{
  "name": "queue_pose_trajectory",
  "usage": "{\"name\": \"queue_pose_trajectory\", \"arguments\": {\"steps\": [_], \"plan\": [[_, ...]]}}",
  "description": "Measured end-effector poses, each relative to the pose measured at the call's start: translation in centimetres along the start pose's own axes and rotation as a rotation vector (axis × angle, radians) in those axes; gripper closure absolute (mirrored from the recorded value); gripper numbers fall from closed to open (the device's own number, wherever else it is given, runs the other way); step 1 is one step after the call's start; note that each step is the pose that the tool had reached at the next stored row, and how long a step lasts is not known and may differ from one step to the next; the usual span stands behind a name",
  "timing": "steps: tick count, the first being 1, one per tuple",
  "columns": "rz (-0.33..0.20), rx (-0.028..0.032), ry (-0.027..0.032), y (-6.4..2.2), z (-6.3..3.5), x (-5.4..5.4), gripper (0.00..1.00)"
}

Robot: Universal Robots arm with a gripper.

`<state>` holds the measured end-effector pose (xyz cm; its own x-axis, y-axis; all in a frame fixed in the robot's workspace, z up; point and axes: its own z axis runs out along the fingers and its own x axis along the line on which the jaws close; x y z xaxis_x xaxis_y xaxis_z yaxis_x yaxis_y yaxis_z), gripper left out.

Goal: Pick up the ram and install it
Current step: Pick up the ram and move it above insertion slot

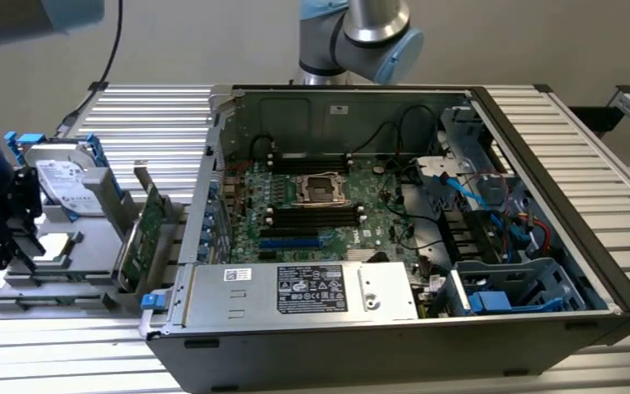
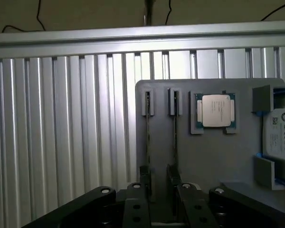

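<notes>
The jaws were wide open and held nothing. Just ahead of them, one ram stick (image 2: 147, 137) and a second ram stick (image 2: 175, 137) stood on edge in a gray tray (image 2: 213, 156). Only their thin edges showed, and their near ends hid behind the jaws. Farther off sat a square chip (image 2: 215, 110). A hard drive (image 2: 279, 133) was cut off.

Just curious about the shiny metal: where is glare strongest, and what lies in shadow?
Exterior view: the table glares white at the lower corner on that view's left, and the computer case is darker inside. Wrist view: bright streaks on the table, and the processor lid gleams.
</notes>
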<state>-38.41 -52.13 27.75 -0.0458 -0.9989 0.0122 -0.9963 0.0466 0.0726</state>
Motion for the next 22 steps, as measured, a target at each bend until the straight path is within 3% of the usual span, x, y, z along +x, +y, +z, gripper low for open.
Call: {"name": "queue_pose_trajectory", "arguments": {"steps": [11,16,22], "plan": [[-0.052,-0.0035,-0.0037,0.35,2.05,0.8,0.70],[-0.084,-0.0030,-0.0029,0.92,2.99,0.8,0.70],[-0.107,-0.0024,-0.0013,0.91,4.08,0.8,0.70]]}}
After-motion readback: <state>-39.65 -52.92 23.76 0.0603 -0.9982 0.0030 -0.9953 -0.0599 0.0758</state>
